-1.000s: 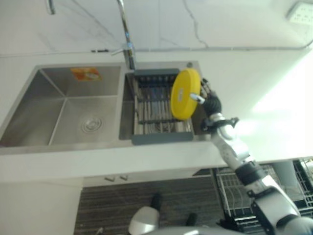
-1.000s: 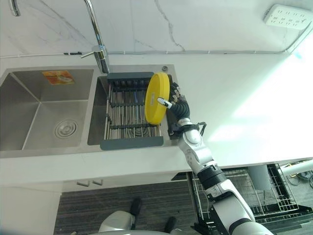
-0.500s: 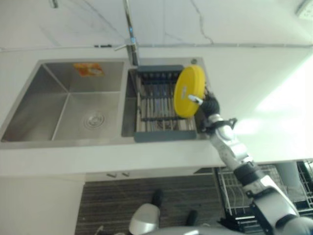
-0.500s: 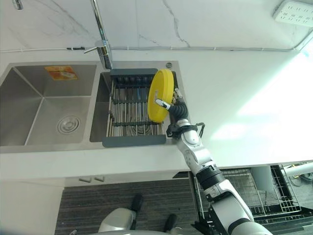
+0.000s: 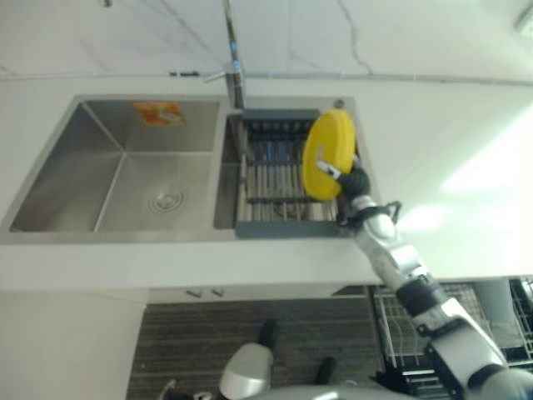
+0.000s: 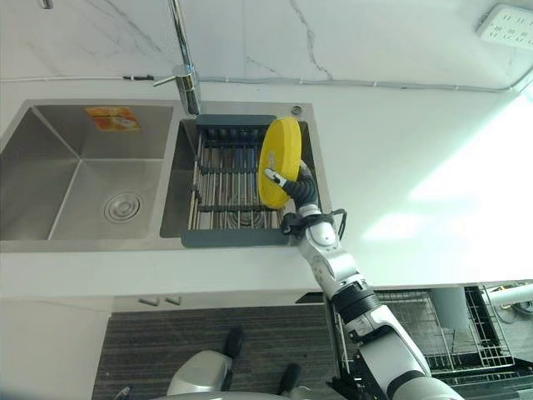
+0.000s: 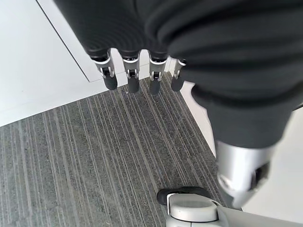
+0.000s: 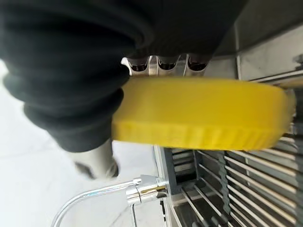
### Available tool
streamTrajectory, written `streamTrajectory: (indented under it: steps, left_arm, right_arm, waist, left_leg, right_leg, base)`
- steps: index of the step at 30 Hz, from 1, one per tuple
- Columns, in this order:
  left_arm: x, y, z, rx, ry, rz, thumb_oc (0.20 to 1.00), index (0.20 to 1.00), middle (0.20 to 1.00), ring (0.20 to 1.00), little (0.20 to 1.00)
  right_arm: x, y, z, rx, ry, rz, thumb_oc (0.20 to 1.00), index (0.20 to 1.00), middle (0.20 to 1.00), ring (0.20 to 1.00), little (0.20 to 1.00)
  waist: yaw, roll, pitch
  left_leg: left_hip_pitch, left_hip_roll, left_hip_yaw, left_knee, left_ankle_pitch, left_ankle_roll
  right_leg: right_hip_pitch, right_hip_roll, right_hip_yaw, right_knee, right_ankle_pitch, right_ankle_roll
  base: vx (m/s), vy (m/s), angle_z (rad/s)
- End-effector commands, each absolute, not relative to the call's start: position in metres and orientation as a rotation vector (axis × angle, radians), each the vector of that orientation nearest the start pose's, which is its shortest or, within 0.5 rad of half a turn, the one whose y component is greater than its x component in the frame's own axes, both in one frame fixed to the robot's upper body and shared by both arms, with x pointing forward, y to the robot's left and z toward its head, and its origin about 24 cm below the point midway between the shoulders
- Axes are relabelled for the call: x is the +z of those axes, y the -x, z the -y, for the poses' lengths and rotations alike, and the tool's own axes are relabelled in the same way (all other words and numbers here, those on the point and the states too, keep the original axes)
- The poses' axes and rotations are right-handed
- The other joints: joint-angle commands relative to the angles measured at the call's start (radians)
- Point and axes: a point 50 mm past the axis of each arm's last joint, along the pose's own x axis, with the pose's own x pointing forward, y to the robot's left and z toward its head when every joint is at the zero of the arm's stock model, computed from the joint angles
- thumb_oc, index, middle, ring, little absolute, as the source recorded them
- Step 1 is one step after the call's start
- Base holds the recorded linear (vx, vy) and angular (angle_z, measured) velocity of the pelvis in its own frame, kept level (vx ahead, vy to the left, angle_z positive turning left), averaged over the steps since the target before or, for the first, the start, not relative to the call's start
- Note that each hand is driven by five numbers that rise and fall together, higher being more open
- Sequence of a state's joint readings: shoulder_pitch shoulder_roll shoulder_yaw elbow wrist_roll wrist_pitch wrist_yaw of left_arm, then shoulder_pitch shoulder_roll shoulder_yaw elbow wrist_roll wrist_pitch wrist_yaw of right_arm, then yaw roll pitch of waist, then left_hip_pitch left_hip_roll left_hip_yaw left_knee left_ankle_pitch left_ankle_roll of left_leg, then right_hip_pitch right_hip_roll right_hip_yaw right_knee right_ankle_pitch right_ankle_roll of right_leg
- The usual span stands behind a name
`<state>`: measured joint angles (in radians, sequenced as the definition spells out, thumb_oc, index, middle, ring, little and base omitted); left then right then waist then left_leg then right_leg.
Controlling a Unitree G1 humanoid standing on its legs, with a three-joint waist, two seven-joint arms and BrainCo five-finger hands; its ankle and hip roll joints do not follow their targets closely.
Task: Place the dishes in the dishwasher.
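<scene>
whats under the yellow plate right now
The yellow plate, on edge between the right hand's closing fingers, stands over the dish rack in the sink's right basin. Bare rack bars show beside it; the part behind the plate is hidden.

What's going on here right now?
The right hand is closing on a yellow plate that stands on edge over the drying rack in the sink's right basin. The left hand hangs open above the floor. The dishwasher rack sits pulled out at lower right; the plate isn't in it yet.
</scene>
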<state>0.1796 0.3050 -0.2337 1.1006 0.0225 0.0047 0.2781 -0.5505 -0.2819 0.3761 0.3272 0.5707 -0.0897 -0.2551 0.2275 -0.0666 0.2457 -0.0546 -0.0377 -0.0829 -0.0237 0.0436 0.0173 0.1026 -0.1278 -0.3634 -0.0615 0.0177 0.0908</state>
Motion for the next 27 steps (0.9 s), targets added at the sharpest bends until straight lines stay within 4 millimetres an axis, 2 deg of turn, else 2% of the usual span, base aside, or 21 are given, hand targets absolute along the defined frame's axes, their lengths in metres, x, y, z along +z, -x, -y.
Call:
streamTrajectory:
  steps: [1,8,12,18,24,27]
  left_arm:
    - [-0.153,-0.040,-0.273,0.159,-0.678,-1.262,1.000,1.000,1.000,1.000,1.000]
    - [-0.153,-0.042,-0.273,0.171,-0.674,-1.251,1.000,1.000,1.000,1.000,1.000]
    - [-0.152,-0.046,-0.272,0.173,-0.673,-1.236,1.000,1.000,1.000,1.000,1.000]
    - [-0.153,-0.045,-0.271,0.171,-0.682,-1.232,1.000,1.000,1.000,1.000,1.000]
    - [-0.154,-0.042,-0.267,0.165,-0.672,-1.232,1.000,1.000,1.000,1.000,1.000]
    - [-0.155,-0.042,-0.266,0.156,-0.668,-1.227,1.000,1.000,1.000,1.000,1.000]
  right_arm:
    - [0.138,-0.351,0.111,0.106,-0.080,0.220,0.200,0.200,0.200,0.200,0.200]
    - [0.135,-0.354,0.115,0.042,-0.055,0.204,0.200,0.200,0.200,0.200,0.200]
    - [0.138,-0.354,0.114,0.064,-0.076,0.226,0.200,0.200,0.200,0.200,0.200]
    - [0.148,-0.346,0.110,0.115,-0.315,0.310,0.200,0.200,0.200,0.200,0.200]
    - [0.178,-0.325,0.110,0.168,-0.523,0.554,0.200,0.200,0.200,0.200,0.200]
    - [0.189,-0.316,0.114,0.203,-0.642,0.617,0.200,0.200,0.200,0.200,0.200]
  waist:
    - [0.045,0.042,-0.036]
    - [0.051,0.048,-0.028]
    - [0.050,0.049,-0.025]
    - [0.048,0.046,-0.034]
    - [0.026,0.047,-0.056]
    - [0.010,0.046,-0.068]
  left_leg:
    - [0.026,0.049,0.032,-0.025,-0.053,-0.011]
    - [0.021,0.045,0.026,-0.023,-0.052,-0.011]
    - [0.016,0.044,0.026,-0.021,-0.052,-0.011]
    - [0.024,0.047,0.032,-0.024,-0.052,-0.012]
    - [0.042,0.056,0.058,-0.024,-0.058,-0.009]
    - [0.053,0.062,0.077,-0.025,-0.063,-0.010]
  right_leg:
    - [-0.062,-0.102,-0.021,0.145,-0.051,0.091]
    - [-0.065,-0.106,-0.022,0.147,-0.050,0.089]
    - [-0.066,-0.107,-0.022,0.146,-0.050,0.090]
    - [-0.060,-0.105,-0.022,0.141,-0.048,0.090]
    - [-0.055,-0.100,-0.013,0.140,-0.050,0.092]
    - [-0.054,-0.095,-0.007,0.136,-0.051,0.093]
  base:
    - [0.00,0.000,0.00]
    - [-0.01,0.001,0.03]
    - [-0.02,0.001,0.02]
    - [0.00,0.000,0.00]
    - [-0.01,-0.007,-0.01]
    - [-0.06,-0.045,-0.17]
